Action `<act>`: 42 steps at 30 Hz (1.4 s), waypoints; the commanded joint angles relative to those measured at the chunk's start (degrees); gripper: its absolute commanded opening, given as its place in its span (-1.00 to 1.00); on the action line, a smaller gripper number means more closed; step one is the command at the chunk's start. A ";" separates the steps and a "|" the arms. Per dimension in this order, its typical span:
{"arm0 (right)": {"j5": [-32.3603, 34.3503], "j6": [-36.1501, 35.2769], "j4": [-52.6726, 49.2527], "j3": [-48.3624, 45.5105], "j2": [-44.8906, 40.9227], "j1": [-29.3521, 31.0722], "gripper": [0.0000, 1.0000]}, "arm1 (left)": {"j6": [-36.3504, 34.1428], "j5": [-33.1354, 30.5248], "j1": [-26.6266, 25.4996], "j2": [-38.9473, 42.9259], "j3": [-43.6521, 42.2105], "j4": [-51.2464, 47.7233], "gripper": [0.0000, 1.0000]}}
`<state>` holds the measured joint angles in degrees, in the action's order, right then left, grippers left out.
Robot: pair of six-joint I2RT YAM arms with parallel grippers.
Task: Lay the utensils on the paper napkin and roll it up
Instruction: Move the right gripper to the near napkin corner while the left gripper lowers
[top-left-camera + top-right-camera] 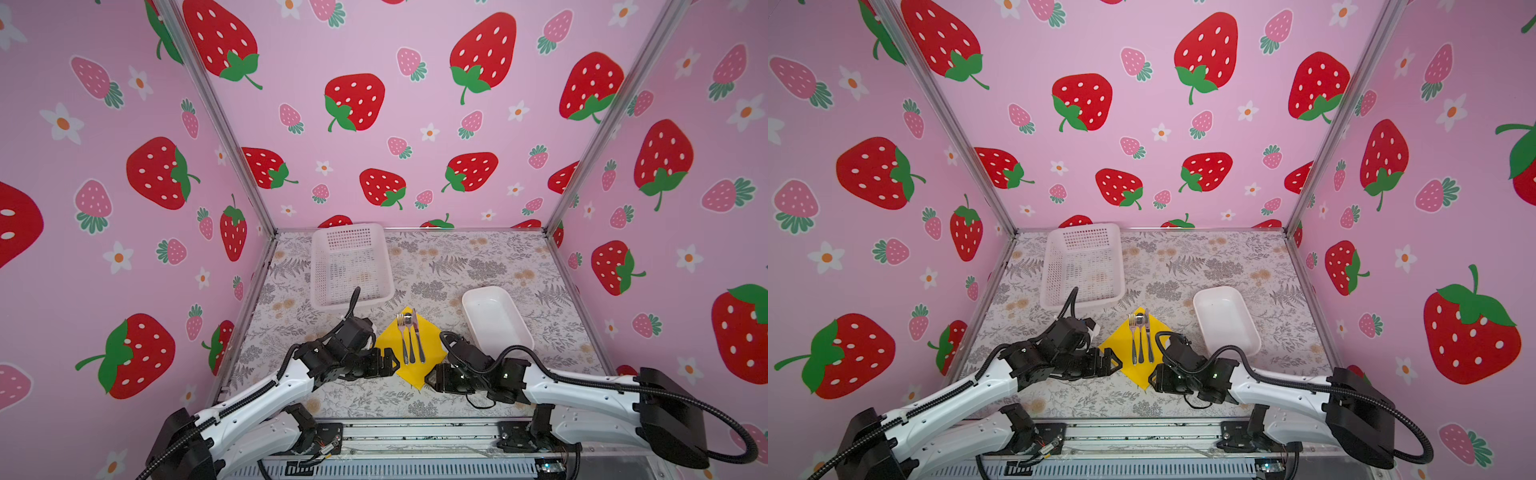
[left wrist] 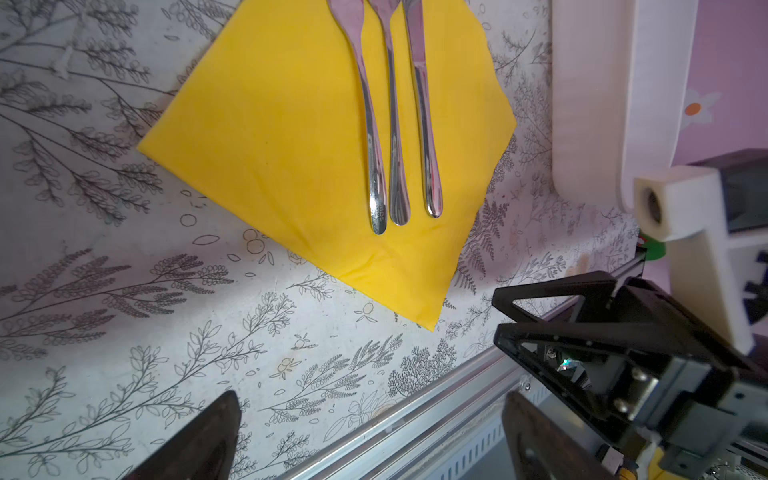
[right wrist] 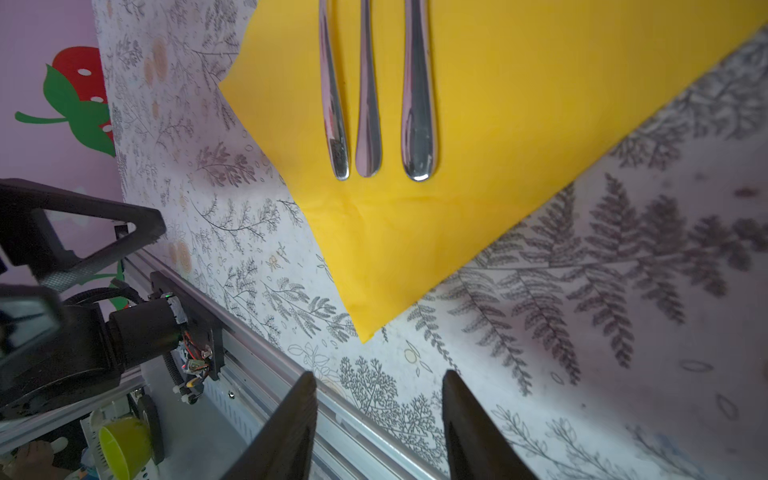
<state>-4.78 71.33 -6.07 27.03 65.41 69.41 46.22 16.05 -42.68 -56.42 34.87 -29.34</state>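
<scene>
At each wrist view's edge, utensils (image 2: 394,124) are cropped.

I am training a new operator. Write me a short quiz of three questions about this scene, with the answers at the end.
1. True or false: the three utensils lie side by side on the yellow napkin, handles toward the robot.
2. In both top views, the white basket stands: A) on the napkin; B) beyond the napkin, to the left; C) under the utensils.
3. Fill in: the left tool and the right tool both have their jaws ____ and hold nothing.
Key: 1 true; 2 B; 3 open.
</scene>
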 commanded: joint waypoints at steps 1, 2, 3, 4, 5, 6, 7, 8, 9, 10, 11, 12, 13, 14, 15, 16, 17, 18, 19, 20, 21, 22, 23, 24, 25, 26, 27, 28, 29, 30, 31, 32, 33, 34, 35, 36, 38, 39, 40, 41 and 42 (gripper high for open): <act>2.44 5.98 3.73 -1.32 -1.27 1.49 0.02 | 0.89 1.04 -0.59 0.02 0.24 -0.50 0.99; 1.96 6.33 4.69 -1.81 -0.87 1.73 0.02 | 0.81 1.10 -0.57 0.01 0.41 -0.91 0.99; 1.44 6.61 5.39 -2.00 0.02 1.94 0.02 | 0.67 0.96 -0.67 0.09 0.59 -1.29 0.99; 0.71 6.50 6.08 -2.06 1.04 1.98 0.02 | 0.63 0.78 -0.78 0.28 0.61 -1.47 0.99; -0.41 6.01 7.68 -1.96 2.28 2.05 0.02 | 0.74 0.49 -0.74 0.50 0.57 -1.62 0.99; -1.44 5.69 8.71 -1.68 3.74 2.11 0.02 | 0.87 0.16 -0.74 0.76 0.44 -1.63 0.99; -1.92 5.51 9.46 -1.12 4.97 2.28 0.02 | 1.04 -0.12 -0.77 0.94 0.25 -1.65 0.99; -2.15 5.26 9.95 -0.51 6.13 2.44 0.02 | 1.25 -0.32 -0.75 1.13 0.11 -1.67 0.99; -2.33 4.90 10.40 0.09 7.41 2.57 0.02 | 1.24 -0.41 -0.74 1.40 0.03 -1.67 0.99; -2.51 4.70 10.61 0.63 8.58 2.58 0.02 | 1.36 -0.55 -0.74 1.49 -0.14 -1.67 0.99; -2.64 4.70 10.92 0.95 9.51 2.58 0.02 | 1.42 -0.66 -0.75 1.68 -0.24 -1.81 0.99; -3.01 4.66 11.73 1.10 10.62 2.58 0.02 | 1.44 -0.97 -0.75 1.96 -0.33 -2.01 0.99; -3.49 4.86 12.55 1.08 11.36 2.64 0.02 | 1.38 -1.22 -0.75 2.25 -0.42 -2.39 0.99; -3.92 4.96 13.60 0.99 12.23 2.66 0.02 | 1.29 -1.42 -0.75 2.44 -0.42 -2.65 0.99; -4.07 5.01 14.08 0.85 12.67 2.66 0.02 | 1.25 -1.61 -0.75 2.69 -0.50 -2.90 0.99; -4.17 5.20 14.60 0.76 13.09 2.66 0.02 | 1.26 -1.77 -0.79 2.96 -0.58 -3.05 0.99; -4.09 5.35 15.38 0.51 13.21 2.62 0.02 | 1.28 -1.90 -0.76 3.16 -0.66 -3.11 0.99; -3.97 5.61 16.19 0.07 13.32 2.66 0.02 | 1.20 -1.95 -0.74 3.25 -0.68 -3.22 0.99; -3.90 6.19 17.62 -0.48 13.41 2.60 0.02 | 1.26 -1.87 -0.74 3.34 -0.68 -3.25 0.99; -3.54 6.45 19.77 -1.25 13.26 2.36 0.02 | 1.26 -1.62 -0.75 3.34 -0.68 -3.12 0.99; -3.13 6.60 22.02 -1.92 13.29 1.96 0.02 | 1.16 -1.09 -0.76 3.29 -0.60 -2.77 0.99; -2.80 6.57 24.25 -2.48 13.58 1.31 0.02 | 0.94 -0.43 -0.78 3.09 -0.24 -2.57 0.99; -3.46 6.33 26.28 -2.79 14.12 0.13 0.02 | 0.76 -0.13 -0.80 2.73 0.41 -2.65 0.99; -4.75 6.01 27.92 -2.87 14.75 -1.09 0.02 | 0.55 -0.15 -0.74 2.40 0.99 -2.90 0.99; -6.01 5.57 29.73 -2.92 15.23 -2.18 0.02 | 0.57 -0.31 -0.74 1.93 1.60 -3.15 0.99; -6.49 5.22 30.89 -2.80 15.58 -2.87 0.02 | 0.30 -0.61 -0.79 1.40 2.22 -3.49 0.99; -6.56 4.97 31.34 -2.61 15.62 -3.34 0.02 | 0.21 -0.93 -0.74 0.96 2.58 -3.76 0.99; -6.61 4.59 31.38 -2.24 15.78 -3.77 0.02 | 0.19 -1.20 -0.74 0.48 2.87 -3.85 0.99; -6.81 4.13 31.51 -2.04 15.82 -4.07 0.02 | 0.19 -1.32 -0.75 0.06 3.09 -3.93 0.99; -7.35 3.71 31.47 -1.74 16.06 -4.34 0.02 | 0.17 -1.29 -0.76 -0.29 3.26 -3.86 0.99; -7.90 3.33 31.47 -1.53 16.29 -4.62 0.02 | 0.32 -1.37 -0.74 -0.53 3.21 -3.66 0.99; -8.06 3.13 31.52 -1.44 16.40 -4.72 0.09 | 0.62 -1.46 -0.74 -0.69 3.11 -3.34 0.99; -8.27 2.99 31.47 -1.51 16.40 -4.95 0.10 | 1.13 -1.46 -0.75 -0.76 2.85 -2.77 0.99; -8.43 2.81 31.37 -1.54 16.33 -5.28 0.11 | 1.56 -1.38 -0.75 -0.88 2.58 -2.12 0.99; -8.51 2.69 31.38 -1.74 16.30 -5.62 0.11 | 2.03 -1.16 -0.77 -0.93 2.32 -1.47 0.99; -8.57 2.67 31.38 -1.88 16.08 -5.98 0.11 | 2.44 -0.92 -0.74 -1.04 2.06 -0.80 1.00; -8.75 2.59 31.39 -2.26 15.63 -6.77 0.11 | 3.03 0.20 -0.74 -1.50 1.40 0.87 0.98; -8.78 2.52 31.25 -2.50 15.26 -6.90 0.11 | 3.19 0.70 -0.74 -1.86 1.18 1.43 0.97; -8.85 2.54 30.89 -2.59 14.96 -6.96 0.11 | 3.29 0.99 -0.75 -2.34 1.08 1.59 0.94; -8.82 2.43 30.37 -2.70 14.62 -7.08 0.11 | 3.10 1.38 -0.84 -2.82 1.07 1.81 0.89; -8.90 2.40 29.69 -2.81 14.39 -7.04 0.11 | 2.87 1.67 -0.82 -3.34 1.16 1.96 0.85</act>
<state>-13.32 73.69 24.14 24.88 81.21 62.70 48.31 16.19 -43.31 -58.59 35.70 -28.93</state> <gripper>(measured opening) 0.554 0.941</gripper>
